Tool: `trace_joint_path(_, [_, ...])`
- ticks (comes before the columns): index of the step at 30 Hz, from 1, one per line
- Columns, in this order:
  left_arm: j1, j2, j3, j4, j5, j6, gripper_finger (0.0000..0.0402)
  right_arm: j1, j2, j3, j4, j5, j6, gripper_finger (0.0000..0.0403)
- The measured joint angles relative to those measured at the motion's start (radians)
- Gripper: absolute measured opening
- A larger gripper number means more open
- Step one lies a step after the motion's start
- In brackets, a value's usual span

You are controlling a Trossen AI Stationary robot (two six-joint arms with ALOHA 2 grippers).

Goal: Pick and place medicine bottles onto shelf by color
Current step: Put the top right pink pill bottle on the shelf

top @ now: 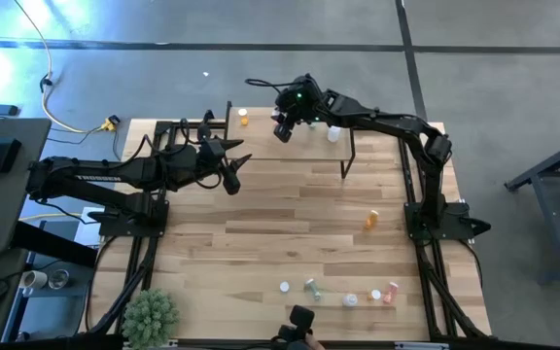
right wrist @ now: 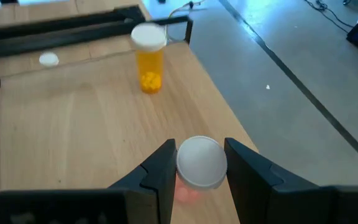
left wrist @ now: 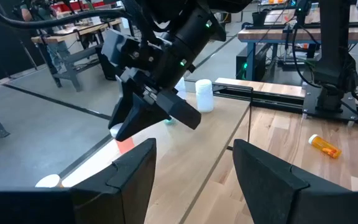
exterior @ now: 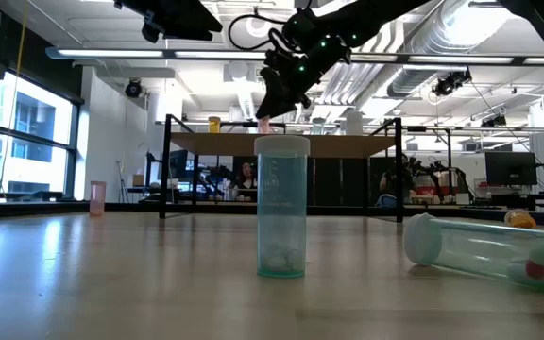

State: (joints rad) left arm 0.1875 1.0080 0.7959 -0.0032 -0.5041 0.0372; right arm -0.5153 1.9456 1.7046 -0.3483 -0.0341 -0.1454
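Observation:
The shelf stands at the table's far side. An orange medicine bottle and a white one stand upright on it. My right gripper is over the shelf's far edge, between those two, shut on a pink bottle with a white cap. My left gripper hangs open above the table, just left of the shelf, with nothing between its fingers. More medicine bottles are on the table: an orange one lying at the right, and green, clear and pink ones near the front edge. My right gripper pinches the pink bottle between its two fingers, at its top, on opposite sides of the white cap. The fingers slant down from the table's right. The bottle stands upright below them; whether its base rests on the shelf board I cannot tell.
A green plant sits at the near left corner. A white-capped teal bottle stands among the front bottles. In the low view a teal bottle stands close to the camera and another lies beside it. The middle of the table is bare wood.

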Motion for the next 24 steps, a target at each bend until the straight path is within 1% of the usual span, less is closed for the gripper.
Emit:
trace_joint_path(6, [0.0,0.0,0.0,0.0,0.0,0.0,0.0204,0.006,0.031,0.001,0.039,0.004,0.014,0.0112])
trace_joint_path(24, [0.0,0.0,0.0,0.0,0.0,0.0,0.0204,0.016,0.033,0.001,0.044,0.004,0.007,0.0114])
